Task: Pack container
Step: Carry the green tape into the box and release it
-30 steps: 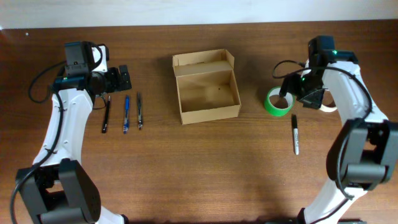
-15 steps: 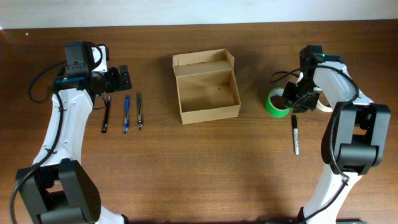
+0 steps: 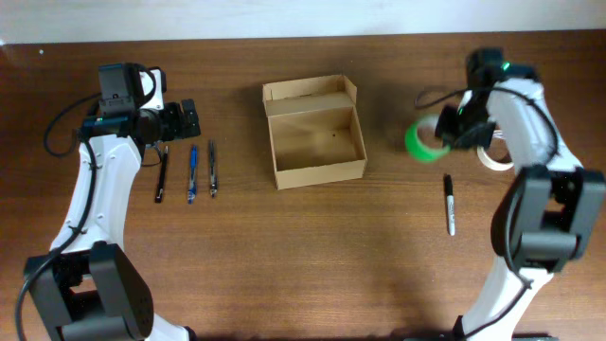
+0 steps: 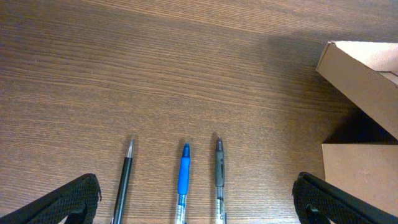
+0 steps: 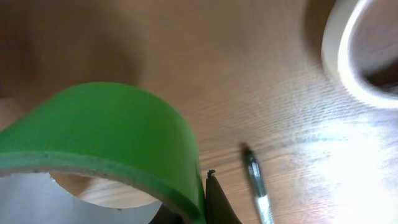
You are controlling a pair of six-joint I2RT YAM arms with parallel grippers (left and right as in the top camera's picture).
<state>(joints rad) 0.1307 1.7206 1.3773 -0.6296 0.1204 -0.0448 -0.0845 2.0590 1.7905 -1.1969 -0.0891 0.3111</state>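
Observation:
The container (image 3: pixel 317 172) is an open tan cardboard box at the table's middle, its flap lid folded back on the far side; its corner (image 4: pixel 364 68) shows at the right of the left wrist view. My right gripper (image 3: pixel 445 133) is shut on the wall of a green tape roll (image 3: pixel 422 140), held off the table to the right of the box. Up close, the green roll (image 5: pixel 106 124) fills the left of the right wrist view, with one dark finger (image 5: pixel 217 202) pressed against its outside. My left gripper (image 3: pixel 187 118) (image 4: pixel 199 202) hangs open above the pens, holding nothing.
Three pens lie side by side left of the box: black (image 3: pixel 161 178), blue (image 3: pixel 192 173) and grey (image 3: pixel 212 169). A white tape roll (image 3: pixel 494 156) (image 5: pixel 360 56) sits at the far right. A marker (image 3: pixel 450 204) (image 5: pixel 256 186) lies nearer the front on the right.
My right gripper has closed on the green tape roll and lifted it off the table, a little toward the far side. The left arm has not moved.

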